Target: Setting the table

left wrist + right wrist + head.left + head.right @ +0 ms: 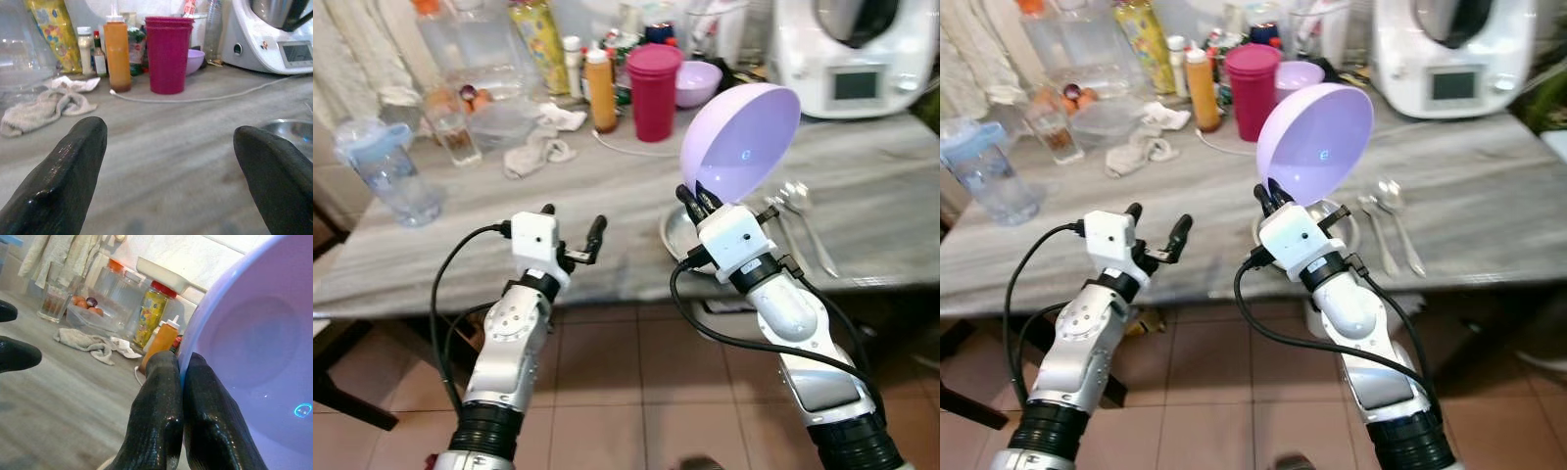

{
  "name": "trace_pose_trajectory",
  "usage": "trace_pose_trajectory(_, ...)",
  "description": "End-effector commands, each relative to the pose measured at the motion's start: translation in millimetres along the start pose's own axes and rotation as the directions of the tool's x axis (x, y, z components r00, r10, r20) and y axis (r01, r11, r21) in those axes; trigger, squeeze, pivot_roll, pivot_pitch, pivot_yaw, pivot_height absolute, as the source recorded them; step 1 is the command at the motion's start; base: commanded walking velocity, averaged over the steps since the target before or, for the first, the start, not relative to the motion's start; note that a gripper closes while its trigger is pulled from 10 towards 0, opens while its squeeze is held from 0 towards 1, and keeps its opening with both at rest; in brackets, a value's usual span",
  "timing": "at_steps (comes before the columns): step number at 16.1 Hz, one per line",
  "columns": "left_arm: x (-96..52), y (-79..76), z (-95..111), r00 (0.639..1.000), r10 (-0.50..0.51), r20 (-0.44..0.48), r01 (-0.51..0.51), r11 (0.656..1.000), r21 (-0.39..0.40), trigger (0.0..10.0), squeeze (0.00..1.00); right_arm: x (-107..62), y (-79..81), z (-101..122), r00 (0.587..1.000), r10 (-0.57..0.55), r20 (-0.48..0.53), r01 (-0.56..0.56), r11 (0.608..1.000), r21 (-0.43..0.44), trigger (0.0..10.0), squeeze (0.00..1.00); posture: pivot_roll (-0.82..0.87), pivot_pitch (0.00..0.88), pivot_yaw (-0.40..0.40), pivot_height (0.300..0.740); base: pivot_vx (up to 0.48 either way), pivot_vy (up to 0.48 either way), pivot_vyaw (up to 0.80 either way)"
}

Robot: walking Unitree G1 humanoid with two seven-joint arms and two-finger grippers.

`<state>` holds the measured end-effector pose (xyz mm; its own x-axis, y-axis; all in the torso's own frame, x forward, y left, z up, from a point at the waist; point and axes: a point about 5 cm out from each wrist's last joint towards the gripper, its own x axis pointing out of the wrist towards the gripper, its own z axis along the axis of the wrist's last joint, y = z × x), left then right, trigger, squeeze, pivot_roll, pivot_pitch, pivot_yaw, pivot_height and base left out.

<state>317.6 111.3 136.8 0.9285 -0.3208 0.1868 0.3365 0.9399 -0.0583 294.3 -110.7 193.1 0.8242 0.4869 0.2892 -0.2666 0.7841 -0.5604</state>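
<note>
- L pincer (pixel 571 231): released, fingers spread wide, nothing between them. You've got it hovering at the near edge of the counter (pixel 607 186), forearm angled up from the floor side, wrist level, pointing toward 12 o'clock at the red cup (pixel 653 90) and orange bottle (pixel 600 90) at the back.
- Lilac bowl (pixel 744 142): it's up in the air, tipped on edge w/ the open side facing you, above the steel plate (pixel 677 235) near the counter's front edge. Looks like thin plastic, so prob. light, stiff enough, not fragile; the glossy surface may be slick.
- Hold point: rim only. That's a small bite on a wide bowl, so I'd expect it to swing or pivot if you move fast. Keep it slow; a deeper rim bite would be safer.
- R pincer (pixel 697 201): clenched on the bowl's rim at its 6 o'clock, one finger inside the wall, one outside. Forearm rises steeply from low right, wrist cocked so the bowl stands above the pincer.
- Spoon and fork (pixel 801 220): lying on the counter at 3 o'clock of the plate, just beside it. Mind them when you lower the bowl.
</note>
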Motion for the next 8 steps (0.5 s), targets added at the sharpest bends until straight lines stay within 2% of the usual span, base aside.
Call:
trace_pose_trajectory(1,0.2,-4.5,3.1,1.000,-0.022,0.015,0.023,1.000,-0.013,10.0,0.00,-0.1,-5.2,4.2,1.000,-0.012,0.019,0.012,1.000,-0.012,10.0,0.00,-0.26,0.083,0.088,0.740,0.000,0.000,0.00)
trace_pose_trajectory(2,-0.4,-6.8,4.1,0.999,-0.044,0.024,0.044,0.999,-0.031,10.0,0.00,0.0,-5.7,4.2,1.000,-0.013,0.018,0.013,1.000,-0.012,10.0,0.00,-0.26,0.083,0.085,0.740,0.000,0.000,0.00)
trace_pose_trajectory(5,-13.3,-13.2,-0.3,0.983,-0.183,-0.019,0.183,0.981,0.061,10.0,0.00,1.7,-8.8,0.0,0.999,-0.028,-0.014,0.028,1.000,-0.014,10.0,0.00,-0.25,0.082,0.077,0.740,0.000,0.000,0.00)
trace_pose_trajectory(8,-25.4,-14.2,-4.8,0.954,-0.295,-0.052,0.298,0.951,0.084,10.0,0.00,1.8,-15.6,-10.1,0.995,-0.050,-0.091,0.047,0.998,-0.032,10.0,0.00,-0.25,0.085,0.068,0.740,0.000,0.000,0.00)
